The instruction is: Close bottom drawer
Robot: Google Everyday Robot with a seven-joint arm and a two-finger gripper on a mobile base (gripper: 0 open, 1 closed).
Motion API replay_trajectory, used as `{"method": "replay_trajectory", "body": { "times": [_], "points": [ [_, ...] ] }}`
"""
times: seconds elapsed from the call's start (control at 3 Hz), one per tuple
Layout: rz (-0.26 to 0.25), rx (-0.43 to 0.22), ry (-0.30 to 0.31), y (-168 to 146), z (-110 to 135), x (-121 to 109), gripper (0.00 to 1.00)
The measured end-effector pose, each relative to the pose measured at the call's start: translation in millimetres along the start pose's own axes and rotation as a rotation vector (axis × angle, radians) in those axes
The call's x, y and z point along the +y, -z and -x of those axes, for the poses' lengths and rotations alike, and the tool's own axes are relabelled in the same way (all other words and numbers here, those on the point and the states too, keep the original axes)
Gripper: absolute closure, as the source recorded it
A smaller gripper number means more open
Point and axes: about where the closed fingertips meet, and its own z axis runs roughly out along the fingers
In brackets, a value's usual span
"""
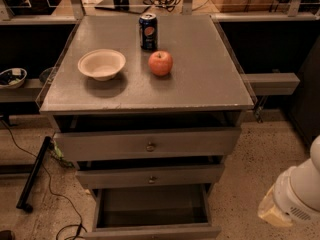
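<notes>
While the bottom drawer (152, 209) stands pulled out beneath the middle drawer (150, 176), the gripper (280, 210) hangs at lower right, apart from the cabinet (150, 96); its grip state cannot be determined.

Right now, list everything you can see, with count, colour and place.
cabinet: one, grey, centre
bowl: one, cream, cabinet top, left
apple: one, red, cabinet top, centre
can: one, dark blue, behind the apple
top drawer: one, grey, slightly out
middle drawer: one, grey, slightly out
bottom drawer: one, grey, pulled open
bar: one, black, floor, left
arm: one, white, lower right
end effector: one, beige, lower right
</notes>
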Motion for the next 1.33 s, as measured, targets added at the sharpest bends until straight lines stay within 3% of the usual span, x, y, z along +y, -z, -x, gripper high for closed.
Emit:
{"method": "replay_trajectory", "body": {
  "times": [0.33,0.67,1.0,1.33],
  "points": [
    [0.006,0.002,-0.001,-2.7,-1.3,1.7,1.0],
    [0.052,0.008,-0.021,-23.6,-7.9,10.5,1.0],
    [0.132,0.024,-0.064,-93.7,-21.2,34.4,1.0],
    [0.171,0.025,-0.075,-137.7,-20.7,43.5,1.0]
  ]
}}
